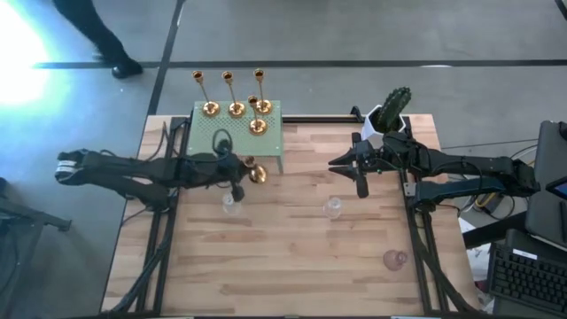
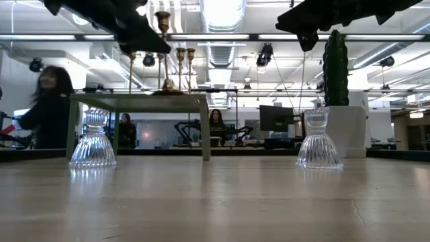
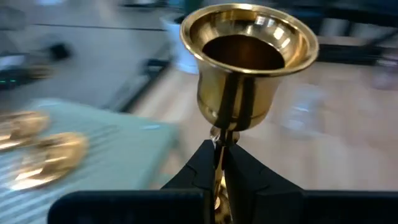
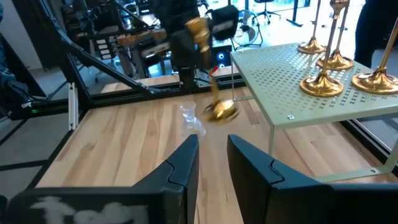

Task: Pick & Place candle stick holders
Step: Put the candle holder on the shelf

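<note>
My left gripper (image 1: 237, 175) is shut on a gold candlestick (image 1: 256, 173) just off the near right corner of the green raised stand (image 1: 221, 133). Its cup (image 3: 249, 56) fills the left wrist view. Several more gold candlesticks (image 1: 236, 108) stand on their round bases on the stand. Two clear glass holders (image 1: 230, 204) (image 1: 332, 208) and a pinkish one (image 1: 394, 259) stand on the table. My right gripper (image 1: 344, 164) is open and empty at the table's right, its fingers (image 4: 186, 158) pointing toward the stand. My left gripper pinches the candlestick's thin stem (image 3: 219, 142) just under the cup between its two fingers, which lie across the stem. It comes in from the table's left. The candlestick is tilted and lifted clear, its round base (image 4: 221, 111) hanging lower, toward the table's right.
A white pot with a green cactus (image 1: 390, 113) stands at the far right, close behind my right arm. The stand's leg (image 1: 282, 164) is next to the held candlestick. Open wood lies toward the near edge (image 1: 292, 275). A person (image 2: 50, 107) is beyond the table.
</note>
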Robot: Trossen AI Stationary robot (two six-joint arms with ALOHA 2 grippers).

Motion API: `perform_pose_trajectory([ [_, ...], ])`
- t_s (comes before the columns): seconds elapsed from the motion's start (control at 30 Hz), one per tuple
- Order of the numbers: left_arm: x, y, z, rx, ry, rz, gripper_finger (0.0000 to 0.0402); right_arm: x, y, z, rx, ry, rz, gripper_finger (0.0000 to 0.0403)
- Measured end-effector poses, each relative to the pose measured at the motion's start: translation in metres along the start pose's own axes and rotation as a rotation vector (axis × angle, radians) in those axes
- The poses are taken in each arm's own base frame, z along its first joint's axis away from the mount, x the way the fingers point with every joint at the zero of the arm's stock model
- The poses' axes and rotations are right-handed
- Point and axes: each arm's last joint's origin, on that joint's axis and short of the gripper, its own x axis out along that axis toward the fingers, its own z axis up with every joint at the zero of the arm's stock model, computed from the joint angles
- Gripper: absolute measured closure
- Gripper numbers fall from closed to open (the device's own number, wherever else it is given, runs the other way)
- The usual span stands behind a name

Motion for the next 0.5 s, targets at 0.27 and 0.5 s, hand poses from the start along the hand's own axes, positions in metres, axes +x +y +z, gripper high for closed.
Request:
perform_pose_trajectory([
  [0.27,-0.016,0.015,0.005,-0.044,-0.052,0.328,0.0383,0.000,0.000,0.000,0.000,0.000,0.000,0.0338],
  [0.5,-0.026,0.029,0.014,-0.151,-0.058,0.405,0.0383,0.000,0.000,0.000,0.000,0.000,0.000,0.0335],
])
